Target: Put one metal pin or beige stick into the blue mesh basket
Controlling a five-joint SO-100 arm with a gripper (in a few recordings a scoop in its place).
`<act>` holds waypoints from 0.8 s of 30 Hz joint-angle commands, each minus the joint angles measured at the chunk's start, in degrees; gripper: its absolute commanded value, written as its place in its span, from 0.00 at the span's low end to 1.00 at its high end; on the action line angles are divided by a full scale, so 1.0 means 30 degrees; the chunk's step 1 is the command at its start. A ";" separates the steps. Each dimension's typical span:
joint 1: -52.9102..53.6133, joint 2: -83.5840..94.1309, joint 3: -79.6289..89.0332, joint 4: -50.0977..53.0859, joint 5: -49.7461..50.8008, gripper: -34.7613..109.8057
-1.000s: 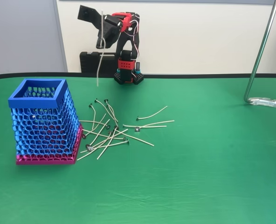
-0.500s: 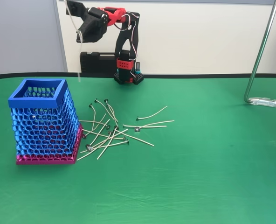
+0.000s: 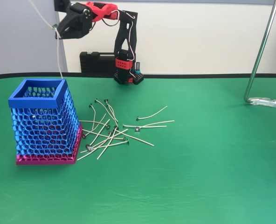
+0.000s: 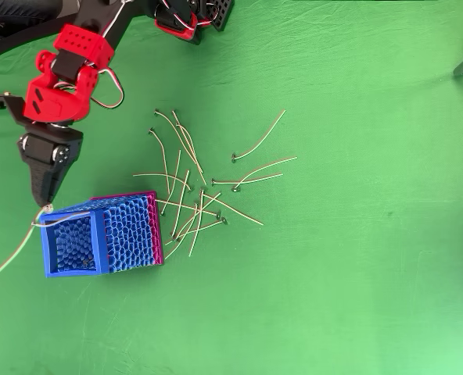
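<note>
While my hand (image 3: 58,32) pinches two beige sticks (image 3: 59,58) high in the fixed view, the lower end of one dangles just above the blue mesh basket (image 3: 37,95) rim; the other sticks (image 3: 111,128) lie scattered on the green tabletop (image 3: 198,177). From overhead, my hand (image 4: 44,205) sits at the basket's (image 4: 98,244) corner, one stick (image 4: 8,262) trailing past the rim.

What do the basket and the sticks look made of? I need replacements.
The blue mesh basket looks like matte plastic, perhaps printed: uniform blue honeycomb walls, a solid rim and a pink base. The beige sticks in the gripper look like thin, waxy cord or wire, since they curve; their material stays uncertain. The loose sticks on the table carry small grey heads that look metallic.
</note>
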 commanded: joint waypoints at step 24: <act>0.1172 -0.7090 -0.8408 0.3926 -0.1055 0.24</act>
